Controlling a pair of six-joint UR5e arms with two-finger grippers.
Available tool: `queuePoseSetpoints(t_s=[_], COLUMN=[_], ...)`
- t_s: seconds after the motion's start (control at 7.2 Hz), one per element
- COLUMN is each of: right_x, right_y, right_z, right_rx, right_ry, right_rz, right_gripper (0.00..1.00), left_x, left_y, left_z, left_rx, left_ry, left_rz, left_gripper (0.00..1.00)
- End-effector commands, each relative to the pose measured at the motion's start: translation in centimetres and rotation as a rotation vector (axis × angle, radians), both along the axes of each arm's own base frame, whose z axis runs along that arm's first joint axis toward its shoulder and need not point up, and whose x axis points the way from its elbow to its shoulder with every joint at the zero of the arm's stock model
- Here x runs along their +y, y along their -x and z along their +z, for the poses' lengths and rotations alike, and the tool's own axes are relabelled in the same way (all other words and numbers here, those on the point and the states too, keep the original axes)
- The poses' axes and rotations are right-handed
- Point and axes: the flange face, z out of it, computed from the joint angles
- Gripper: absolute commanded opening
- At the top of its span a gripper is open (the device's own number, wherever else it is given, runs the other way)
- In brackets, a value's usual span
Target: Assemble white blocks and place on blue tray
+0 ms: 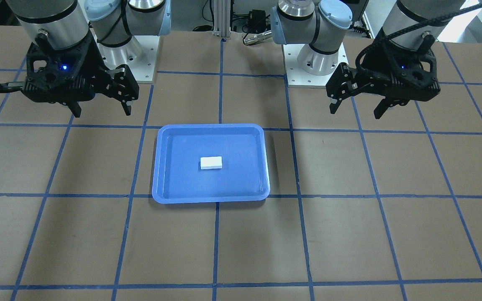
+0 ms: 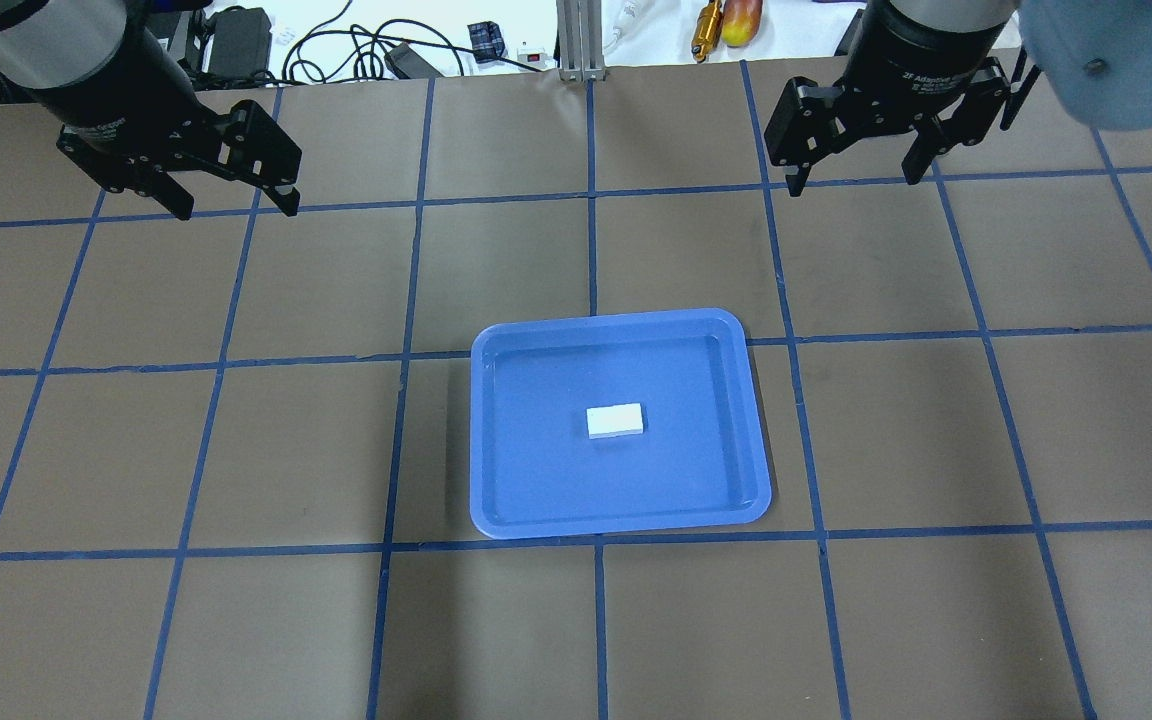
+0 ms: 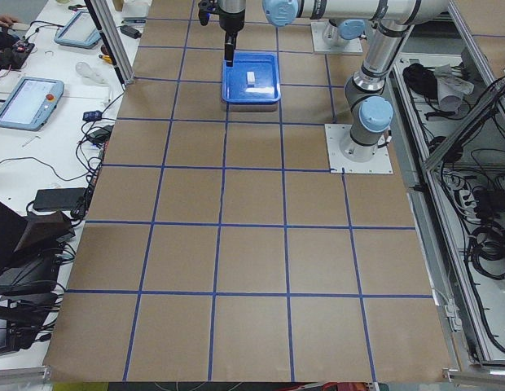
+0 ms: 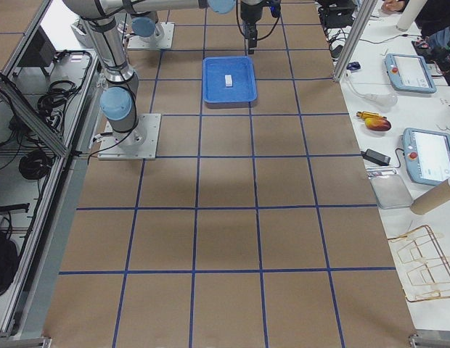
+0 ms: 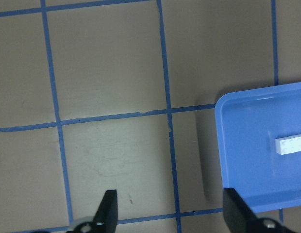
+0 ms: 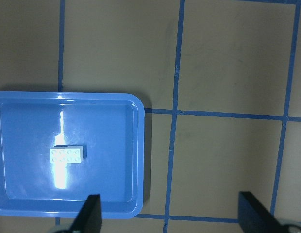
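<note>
Low blue tray [image 2: 478,430] rim rings the white blocks [image 2: 615,420].

The blocks [image 2: 615,420] are white, studded on top. The tray [image 2: 536,470] is plain blue. The table [image 2: 286,450] is brown, crossed by a grid of blue lines. The left tool [image 2: 236,210] and right tool [image 2: 853,184] are black.

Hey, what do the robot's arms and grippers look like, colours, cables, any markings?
The left arm and right arm are silver-grey tubes with pale blue joint caps. The left gripper and right gripper are black, angular, two-fingered, each showing a small blue light. A black ribbed cable loops along the left arm. White lettering rings the right gripper's base.
</note>
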Motion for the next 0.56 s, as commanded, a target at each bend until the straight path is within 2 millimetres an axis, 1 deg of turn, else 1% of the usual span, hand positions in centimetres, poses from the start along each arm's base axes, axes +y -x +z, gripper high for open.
queuePoseSetpoints(t_s=[0.0,0.14,0.42], right_x=[-0.22,-0.3,-0.25], right_y=[0.36,0.37,0.3], right_z=[0.31,0.32,0.23], right_rx=[0.015,0.017,0.017], right_ry=[0.006,0.008,0.005], right_rz=[-0.015,-0.015,-0.018], right_gripper=[1.0,1.0,1.0], left_x=[0.42,-0.05,0.24], left_y=[0.17,0.35,0.36], left_z=[0.55,-0.04,0.25], left_rx=[0.007,0.02,0.011], left_ry=[0.007,-0.011,-0.006], left_rz=[0.031,0.112,0.115], left_gripper=[1.0,1.0,1.0])
